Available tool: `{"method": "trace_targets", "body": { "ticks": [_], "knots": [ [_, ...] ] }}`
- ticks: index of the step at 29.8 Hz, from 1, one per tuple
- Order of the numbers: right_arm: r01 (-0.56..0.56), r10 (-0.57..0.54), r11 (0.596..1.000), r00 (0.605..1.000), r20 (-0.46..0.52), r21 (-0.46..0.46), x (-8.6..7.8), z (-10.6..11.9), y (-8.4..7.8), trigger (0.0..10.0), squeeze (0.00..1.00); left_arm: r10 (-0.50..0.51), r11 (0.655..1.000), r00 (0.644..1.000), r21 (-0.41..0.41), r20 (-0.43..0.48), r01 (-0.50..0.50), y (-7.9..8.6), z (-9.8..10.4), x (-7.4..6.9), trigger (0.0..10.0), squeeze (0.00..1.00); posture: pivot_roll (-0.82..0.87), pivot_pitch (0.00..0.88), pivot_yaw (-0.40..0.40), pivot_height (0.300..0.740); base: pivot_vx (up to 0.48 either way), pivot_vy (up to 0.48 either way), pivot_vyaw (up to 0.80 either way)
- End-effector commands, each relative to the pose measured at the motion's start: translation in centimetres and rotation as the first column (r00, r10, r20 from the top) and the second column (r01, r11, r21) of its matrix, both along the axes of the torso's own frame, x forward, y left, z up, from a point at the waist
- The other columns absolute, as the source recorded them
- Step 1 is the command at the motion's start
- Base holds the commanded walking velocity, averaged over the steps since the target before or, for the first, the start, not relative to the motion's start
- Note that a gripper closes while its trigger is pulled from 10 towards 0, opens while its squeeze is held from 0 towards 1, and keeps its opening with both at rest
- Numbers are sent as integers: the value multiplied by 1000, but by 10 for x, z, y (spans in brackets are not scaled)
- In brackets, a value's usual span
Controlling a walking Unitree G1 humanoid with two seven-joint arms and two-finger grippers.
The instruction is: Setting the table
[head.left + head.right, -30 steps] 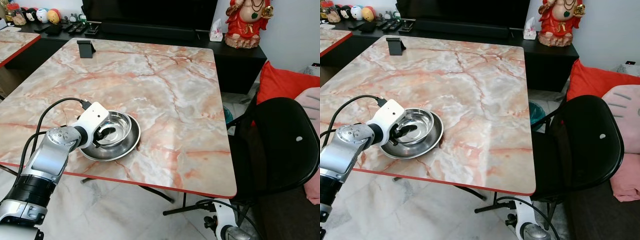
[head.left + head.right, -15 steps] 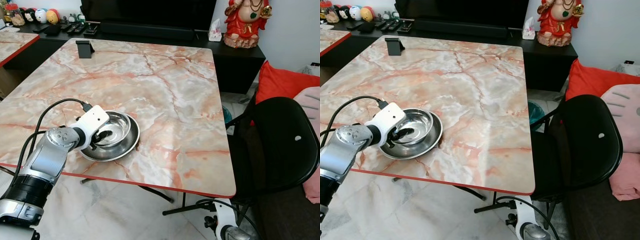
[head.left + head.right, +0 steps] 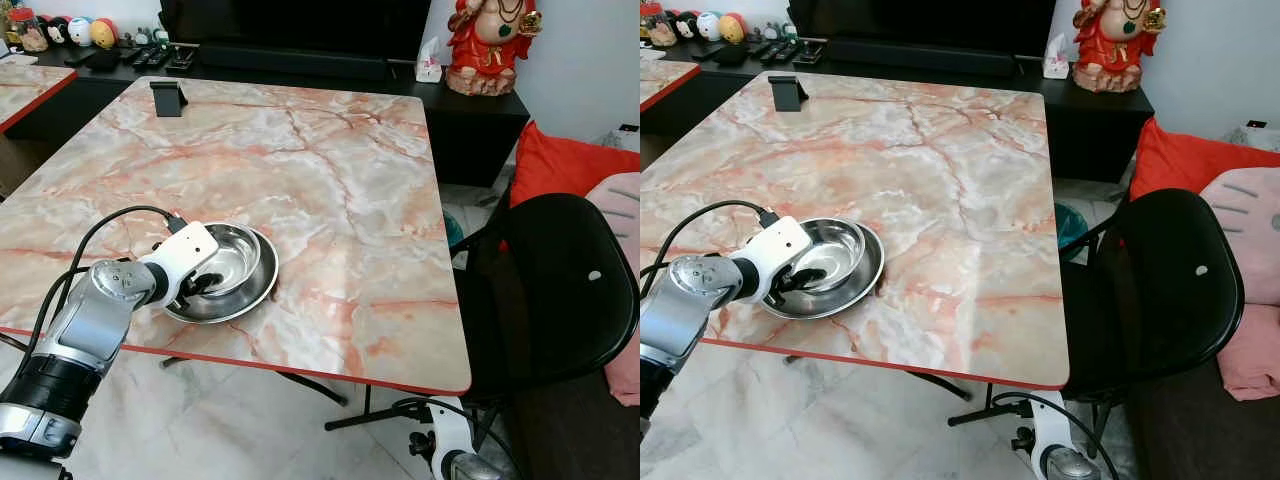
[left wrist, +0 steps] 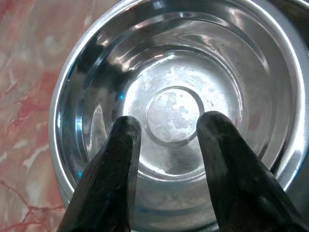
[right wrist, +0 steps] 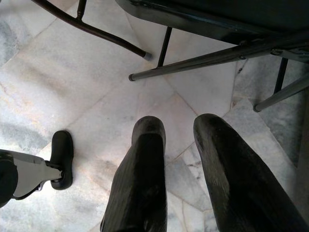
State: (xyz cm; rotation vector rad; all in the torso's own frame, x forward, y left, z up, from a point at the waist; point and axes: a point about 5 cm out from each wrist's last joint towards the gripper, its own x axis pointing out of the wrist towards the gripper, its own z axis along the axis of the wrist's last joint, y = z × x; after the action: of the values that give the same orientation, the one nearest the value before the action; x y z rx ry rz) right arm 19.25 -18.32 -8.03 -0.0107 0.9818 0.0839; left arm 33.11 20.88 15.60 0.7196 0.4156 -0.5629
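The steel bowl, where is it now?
The steel bowl sits in a steel plate near the table's front-left edge, with the left gripper's open fingers inside it.

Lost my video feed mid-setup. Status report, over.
Left gripper open, fingers inside the steel bowl, gripping nothing. Bowl nested in steel plate near table front edge. Right gripper open, idle over floor. Nothing blocking.

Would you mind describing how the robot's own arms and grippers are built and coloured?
The left arm is silver metal with rounded joints and a black lower segment. A black cable loops to a white wrist housing. The left gripper has two long, rounded, matte black fingers. The right gripper has the same black fingers, and its wrist is white with black cabling.
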Motion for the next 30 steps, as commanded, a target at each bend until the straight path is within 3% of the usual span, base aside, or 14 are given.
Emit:
{"method": "trace_targets", "body": {
  "ticks": [1, 23, 30],
  "knots": [
    [11, -11, 1000, 1000, 5, -1, 0, 0, -1, 10000, 0, -25, 1000, 1000, 19, -3, 25, -1, 0, -3, 10000, 0, 79, 0, -32, 740, 0, 0, 0],
    [6, -6, 1000, 1000, 7, 0, 1, 1, -1, 10000, 0, -12, 1000, 1000, 25, 13, 12, 2, 3, -2, 10000, 0, 92, 0, -35, 740, 0, 0, 0],
    [5, -5, 1000, 1000, 7, -1, 1, 1, -1, 10000, 0, 3, 1000, 998, 19, 59, -4, 2, 10, 1, 10000, 0, 93, 0, -35, 740, 0, 0, 0]
  ]
}}
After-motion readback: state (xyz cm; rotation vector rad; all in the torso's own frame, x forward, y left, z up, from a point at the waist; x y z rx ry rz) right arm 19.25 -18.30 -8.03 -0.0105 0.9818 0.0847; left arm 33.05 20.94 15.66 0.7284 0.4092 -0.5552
